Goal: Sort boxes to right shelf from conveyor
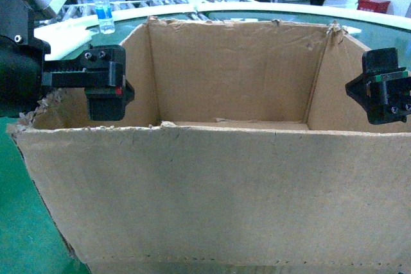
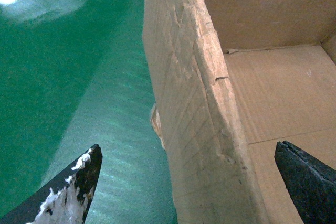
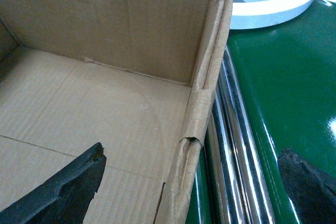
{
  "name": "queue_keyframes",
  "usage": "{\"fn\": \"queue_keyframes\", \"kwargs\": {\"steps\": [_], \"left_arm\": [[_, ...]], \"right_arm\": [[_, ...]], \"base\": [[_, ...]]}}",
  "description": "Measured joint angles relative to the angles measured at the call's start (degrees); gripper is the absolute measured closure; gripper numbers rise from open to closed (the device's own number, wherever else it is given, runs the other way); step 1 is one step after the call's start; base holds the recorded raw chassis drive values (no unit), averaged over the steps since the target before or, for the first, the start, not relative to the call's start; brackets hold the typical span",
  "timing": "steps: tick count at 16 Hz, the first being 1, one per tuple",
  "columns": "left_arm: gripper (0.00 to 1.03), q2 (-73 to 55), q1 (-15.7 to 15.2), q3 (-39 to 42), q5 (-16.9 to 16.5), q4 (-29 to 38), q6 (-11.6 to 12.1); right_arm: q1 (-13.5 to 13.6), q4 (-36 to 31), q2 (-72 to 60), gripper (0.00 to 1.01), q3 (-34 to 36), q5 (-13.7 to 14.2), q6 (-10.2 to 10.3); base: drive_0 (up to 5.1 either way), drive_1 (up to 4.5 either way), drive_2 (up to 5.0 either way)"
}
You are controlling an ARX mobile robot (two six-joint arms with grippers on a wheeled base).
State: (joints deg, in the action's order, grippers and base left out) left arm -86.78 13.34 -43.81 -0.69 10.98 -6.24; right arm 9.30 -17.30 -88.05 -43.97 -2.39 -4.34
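The open-topped cardboard box [image 1: 218, 190] rests on the green conveyor belt [image 2: 63, 77], filling the near foreground. The left pincer [image 2: 186, 182] stands spread, straddling the box's left wall without gripping. The right pincer [image 3: 191, 182] likewise stands spread astride the right wall. Beyond, a water bottle [image 1: 103, 6] stands on the white rim [image 1: 64, 33].

open tool [image 3: 191, 182] straddles box [image 3: 105, 103] wall over conveyor [image 3: 283, 87]
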Motion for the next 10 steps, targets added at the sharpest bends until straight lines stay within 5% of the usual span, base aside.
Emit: {"fn": "queue_keyframes", "kwargs": {"steps": [1,4,8,10], "left_arm": [[0.06,0.02,1.18,-0.68,0.55,-2.80,-0.46],[0.37,0.04,2.47,-0.72,4.96,-3.02,0.22],[0.82,-0.02,2.58,-1.09,4.22,-3.48,-0.07],[1.00,-0.07,2.80,-1.27,3.91,-3.50,-1.40]], "right_arm": [[-0.33,-1.44,-0.35,0.12,0.74,-0.02,0.42],[-0.17,-2.19,-0.66,0.44,0.98,-0.04,0.46],[0.26,-2.45,-1.14,0.88,0.68,-0.04,0.79],[0.44,-2.95,-1.22,0.97,0.55,0.02,2.40]], "base": [[0.0,0.00,0.0],[0.0,0.00,0.0],[0.0,0.00,0.0],[0.0,0.00,0.0]]}}
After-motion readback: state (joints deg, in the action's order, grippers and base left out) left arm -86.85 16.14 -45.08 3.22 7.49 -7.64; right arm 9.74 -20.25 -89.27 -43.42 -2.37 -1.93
